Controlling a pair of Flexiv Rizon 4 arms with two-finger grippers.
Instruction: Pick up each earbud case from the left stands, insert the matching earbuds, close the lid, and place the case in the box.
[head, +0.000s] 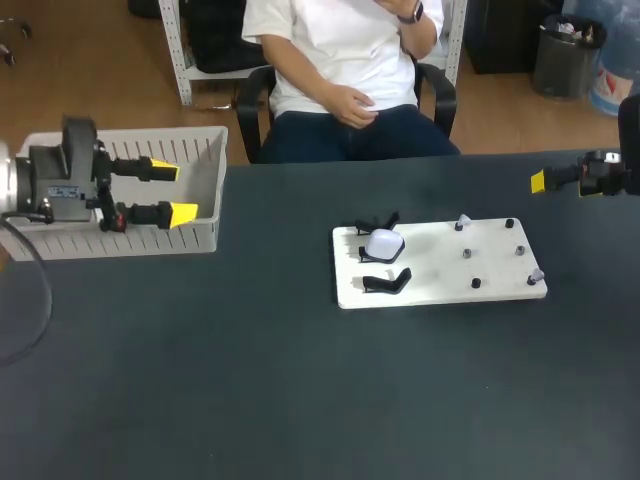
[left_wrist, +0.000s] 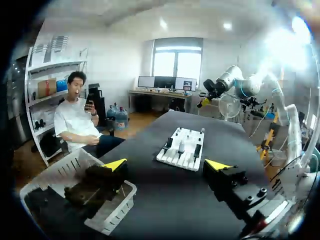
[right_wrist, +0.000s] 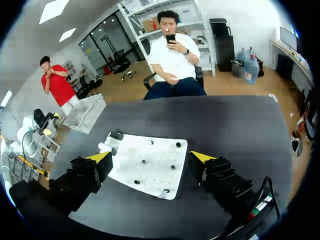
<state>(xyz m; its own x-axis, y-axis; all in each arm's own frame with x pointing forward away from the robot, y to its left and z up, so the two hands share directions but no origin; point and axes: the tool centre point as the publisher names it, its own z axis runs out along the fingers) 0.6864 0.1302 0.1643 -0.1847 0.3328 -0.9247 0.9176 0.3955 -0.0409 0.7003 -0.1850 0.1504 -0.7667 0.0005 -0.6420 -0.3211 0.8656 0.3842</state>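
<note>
Both arms hang back from the work on the dark surface (head: 300, 400). Our left fingers (head: 165, 170) stand wide open and hold nothing, poised over the white slatted box (head: 120, 243). In the left wrist view the box (left_wrist: 60, 175) lies under and beside one of those fingers (left_wrist: 115, 164). Our right fingers (head: 538, 181) are at the surface's far side, well apart from everything. The right wrist view shows them (right_wrist: 199, 156) spread open and empty too. The white board (head: 440, 262) lies between the two arms. It sits well ahead of the left fingers in the left wrist view (left_wrist: 181, 147), and ahead of and partly between the right fingers in the right wrist view (right_wrist: 150, 165). Black stands (head: 385, 282) line the board's end nearer our left arm. The one white earbud case (head: 383, 243) we can see rests on the middle stand with its lid down, touched by neither arm. From the right wrist it shows as a pale shape (right_wrist: 105, 147) just beyond one fingertip. Two small pale earbuds (head: 462, 222) stand on pegs at the board's other end among short dark pegs (head: 476, 283). One earbud (right_wrist: 162, 194) lies between our right fingers at the board's near edge, clear of both tips.
</note>
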